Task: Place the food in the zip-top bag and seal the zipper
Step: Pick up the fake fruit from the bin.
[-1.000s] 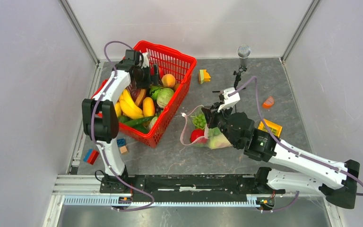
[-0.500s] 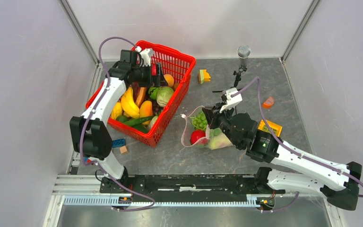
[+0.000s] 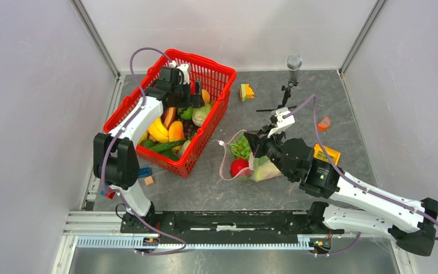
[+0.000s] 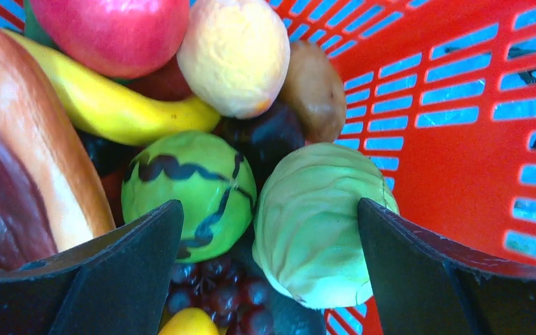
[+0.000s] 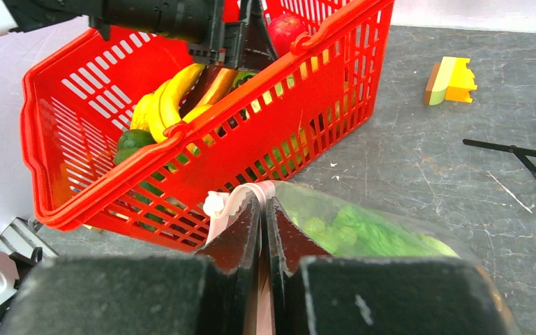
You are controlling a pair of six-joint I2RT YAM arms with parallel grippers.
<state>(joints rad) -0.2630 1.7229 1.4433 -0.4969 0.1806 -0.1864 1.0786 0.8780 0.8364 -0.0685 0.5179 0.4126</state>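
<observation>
The clear zip-top bag (image 3: 250, 162) lies on the table right of the red basket (image 3: 214, 73). It holds green lettuce (image 3: 240, 146) and a round red fruit (image 3: 239, 166). My right gripper (image 3: 252, 141) is shut on the bag's pale pink zipper strip (image 5: 236, 202) and holds the mouth edge up; the lettuce (image 5: 359, 230) shows through the plastic. My left gripper (image 3: 197, 97) is open inside the basket, jaws wide above a pale green cabbage (image 4: 321, 223) and a striped green melon (image 4: 192, 192). Yellow bananas (image 3: 157, 130) lie in the basket.
The basket also holds a red apple (image 4: 112, 31), a pale orange fruit (image 4: 237, 52), dark grapes (image 4: 216, 289) and a green pepper (image 3: 162, 147). A yellow-green block (image 3: 246, 91), a microphone stand (image 3: 290, 74), an orange piece (image 3: 323, 123), a yellow box (image 3: 326, 153) and small blocks (image 3: 146, 174) lie around.
My left gripper moved right and up inside the basket, over the cabbage. My right gripper stayed shut on the zipper strip and shifted only slightly.
</observation>
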